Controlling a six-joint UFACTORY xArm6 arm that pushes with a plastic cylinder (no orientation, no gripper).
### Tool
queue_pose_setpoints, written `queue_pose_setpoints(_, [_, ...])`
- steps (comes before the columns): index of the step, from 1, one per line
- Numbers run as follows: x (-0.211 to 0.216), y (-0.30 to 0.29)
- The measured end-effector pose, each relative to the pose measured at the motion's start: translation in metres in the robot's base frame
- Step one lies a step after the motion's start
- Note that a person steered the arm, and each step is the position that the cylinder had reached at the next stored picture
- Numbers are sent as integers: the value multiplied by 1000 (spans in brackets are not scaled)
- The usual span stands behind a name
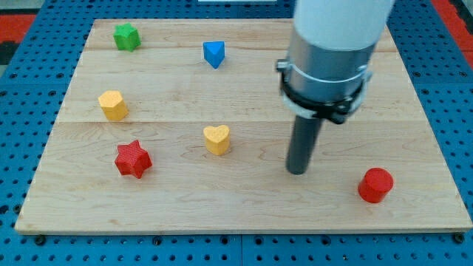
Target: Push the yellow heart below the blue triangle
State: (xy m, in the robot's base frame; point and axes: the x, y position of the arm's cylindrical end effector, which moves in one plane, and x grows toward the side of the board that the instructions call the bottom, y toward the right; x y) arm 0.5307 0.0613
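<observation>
Yellow heart (216, 139) at frame centre, already roughly below blue triangle (213, 53) in upper centre, well apart. My tip (297, 171) rests on board right of heart, not touching; bare rod, holds nothing. Likely placed for a leftward nudge, if any needed.

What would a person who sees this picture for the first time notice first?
The big grey arm fills the view's upper right, and my tip stands on the wooden board, touching no block. To its left, apart from it, lies the yellow heart, already roughly below the blue triangle near the view's top. A red cylinder sits at the view's lower right, and a red star at the lower left.
</observation>
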Motion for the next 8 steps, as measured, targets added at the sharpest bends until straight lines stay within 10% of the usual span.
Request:
queue_pose_setpoints(5, [8, -111])
queue_pose_setpoints(8, [-100, -101])
